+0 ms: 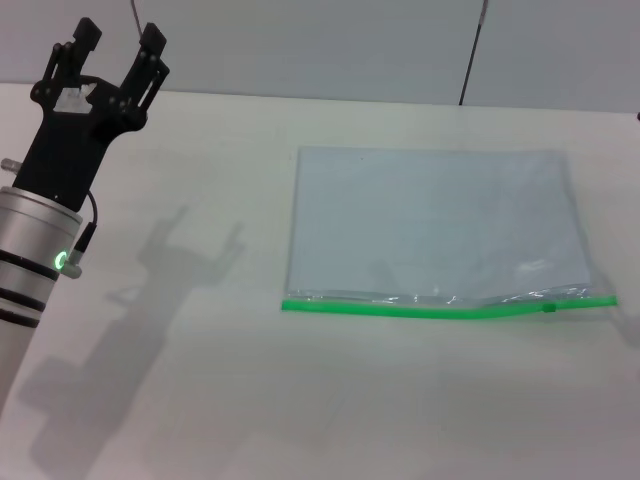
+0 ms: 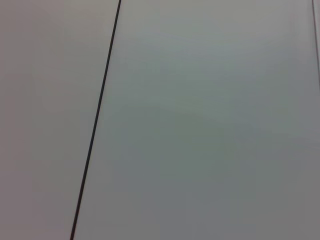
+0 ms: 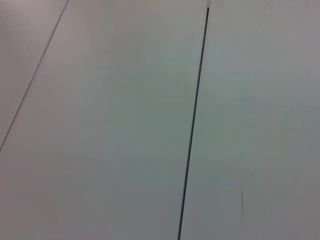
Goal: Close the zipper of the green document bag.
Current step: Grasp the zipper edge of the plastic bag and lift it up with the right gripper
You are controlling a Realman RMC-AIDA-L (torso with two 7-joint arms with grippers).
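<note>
the green document bag (image 1: 430, 225) is a flat, see-through pale blue-grey pouch lying on the white table (image 1: 250, 400), right of the table's middle; the zipper (image 1: 440, 308), a bright green strip, runs along the bag's near long edge; its small dark slider (image 1: 549, 307) sits near the strip's right end

the green document bag (image 1: 430, 225) looks like thin translucent plastic, smooth and faintly glossy, with soft wrinkles and small bright glints near its green edge. the zipper (image 1: 450, 308) along that edge is opaque bright green plastic, slightly shiny, with a tiny darker slider (image 1: 548, 306) toward one end. the table (image 1: 230, 400) beneath the bag is a matt, smooth off-white surface that takes soft shadows. beside the bag, the left gripper (image 1: 118, 48) is matt black plastic or metal; the arm behind it is brushed silver metal with dark bands. both wrist views show only smooth matt grey panels with thin dark seams.
</note>
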